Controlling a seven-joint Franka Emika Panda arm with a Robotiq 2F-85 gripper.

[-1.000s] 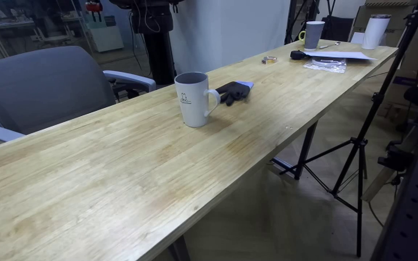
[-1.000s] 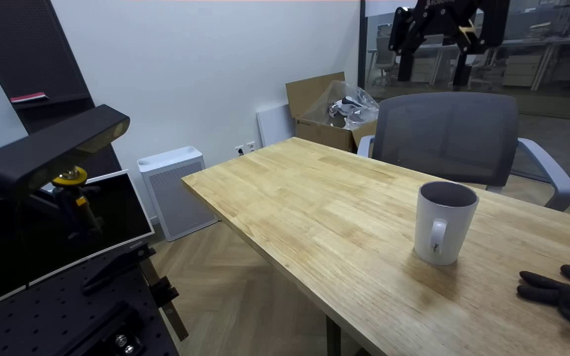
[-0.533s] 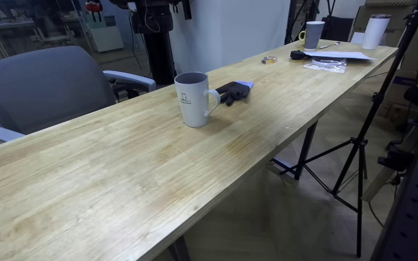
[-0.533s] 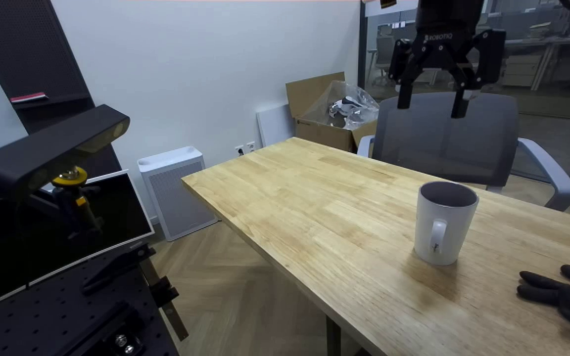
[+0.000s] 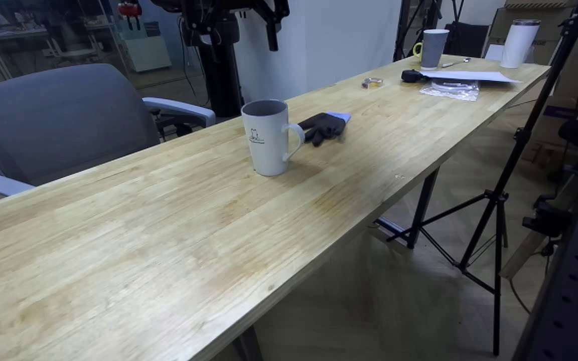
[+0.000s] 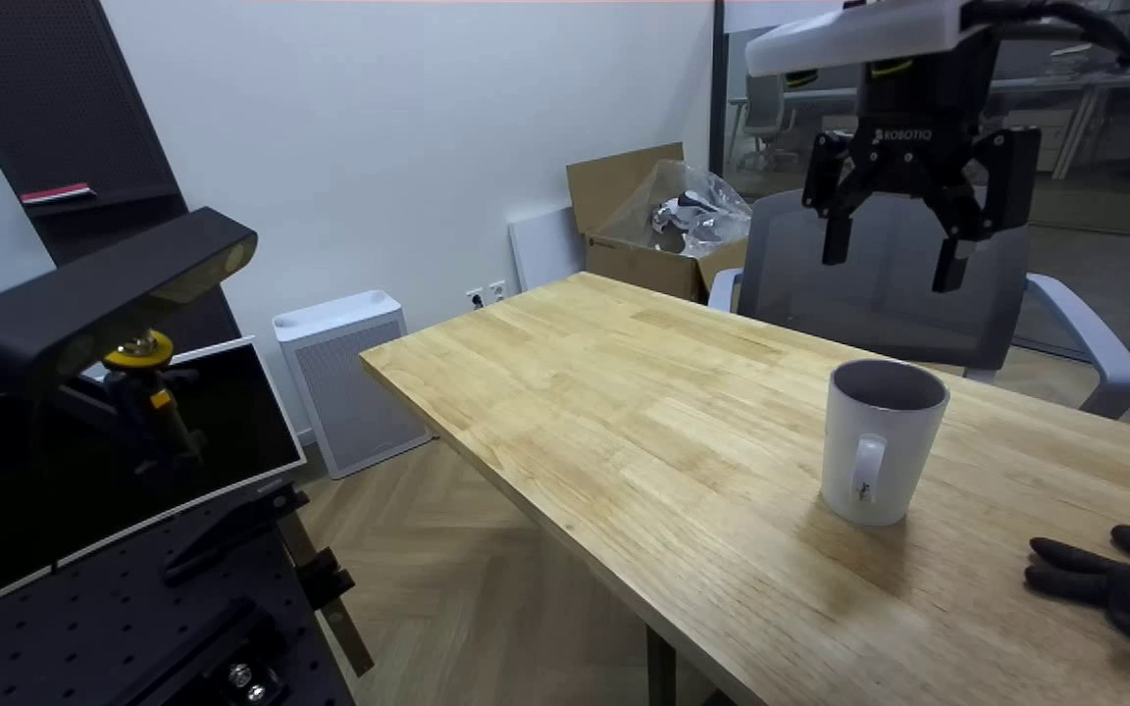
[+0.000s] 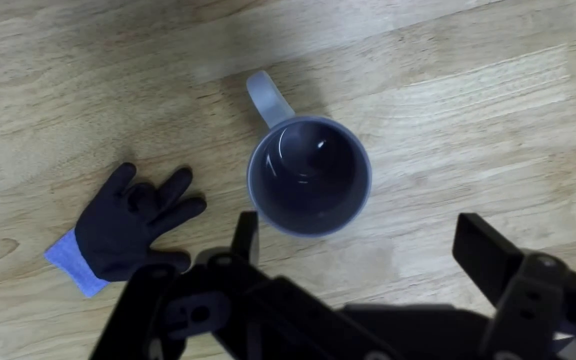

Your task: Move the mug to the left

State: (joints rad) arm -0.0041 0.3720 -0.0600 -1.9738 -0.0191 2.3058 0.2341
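The white mug (image 5: 266, 143) stands upright on the wooden table, with a dark grey interior and a loop handle; it also shows in an exterior view (image 6: 879, 456). In the wrist view I look down into the mug (image 7: 310, 177), with its handle toward the upper left. My gripper (image 6: 892, 257) is open and empty, fingers pointing down, above and apart from the mug on the chair side. In the wrist view the gripper (image 7: 358, 225) has its fingers wide apart, and the mug lies ahead of them, nearer the left finger.
A black glove (image 7: 123, 230) lies beside the mug, also seen in both exterior views (image 5: 325, 128) (image 6: 1129, 593). A grey chair (image 6: 884, 275) stands at the table edge (image 6: 487, 461). A grey cup (image 5: 434, 49), a white tumbler (image 5: 520, 44) and paper (image 5: 469, 75) are at the far end.
My gripper has come down into view from above, lower toward the mug, and shifted a little to the right in an exterior view. It stays open. The mug and glove have not moved.
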